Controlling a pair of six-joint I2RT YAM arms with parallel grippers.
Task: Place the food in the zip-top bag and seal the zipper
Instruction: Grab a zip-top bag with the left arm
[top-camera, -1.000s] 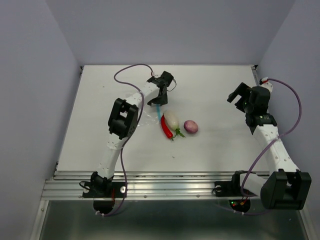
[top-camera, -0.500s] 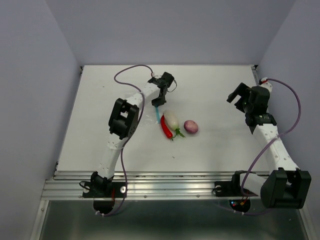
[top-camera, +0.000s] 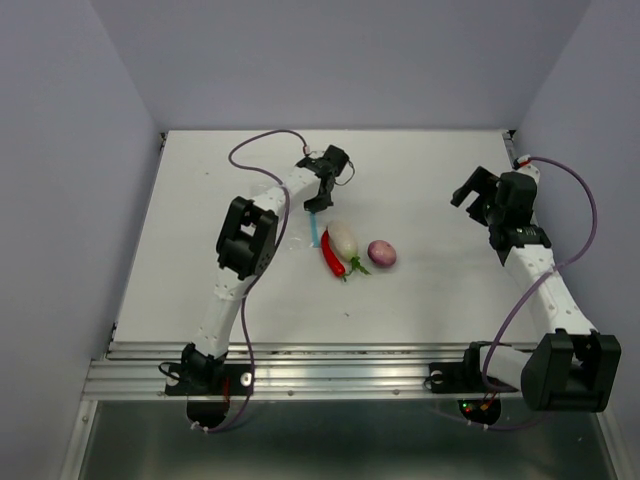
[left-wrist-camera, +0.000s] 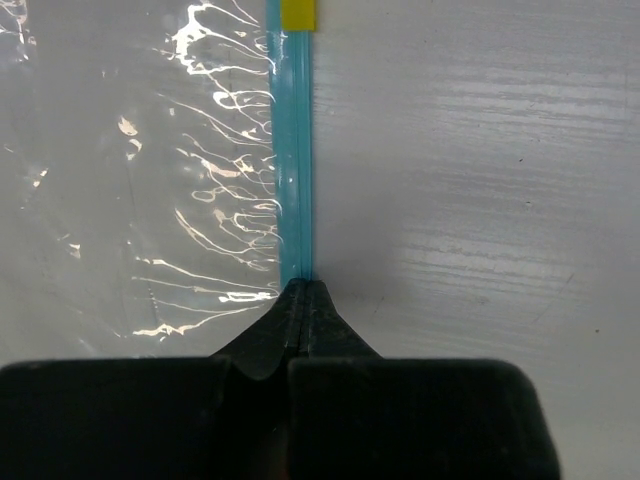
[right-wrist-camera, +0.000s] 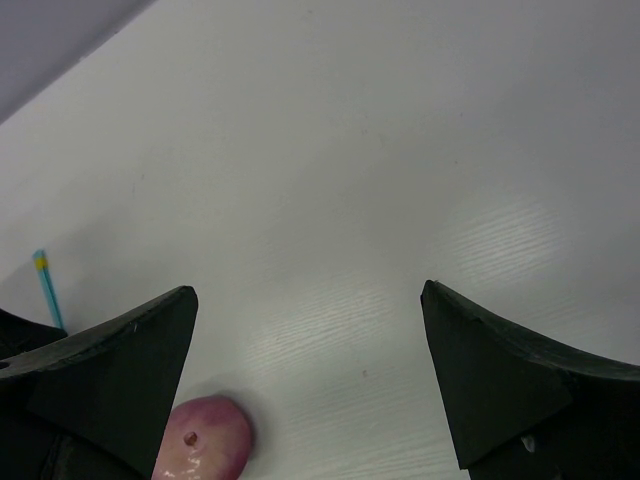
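Zip-top bag (left-wrist-camera: 150, 200): clear and crinkled, lying flat on the white table (left-wrist-camera: 480, 200), with all the food outside it.
Zipper (left-wrist-camera: 295, 150): light-blue strip along one bag edge, with a yellow tab (left-wrist-camera: 298, 14) at its far end.
Left gripper (left-wrist-camera: 302, 298): jaws fully closed, tips pinching the near end of the zipper.
Food: white egg-shaped vegetable (top-camera: 343, 238) and red chili (top-camera: 332, 256) touch each other, just beside the zipper's other end. The pink ball (top-camera: 381, 253) lies near them.
Right gripper (right-wrist-camera: 308, 300): jaws spread wide, holding nothing, well apart from the bag.
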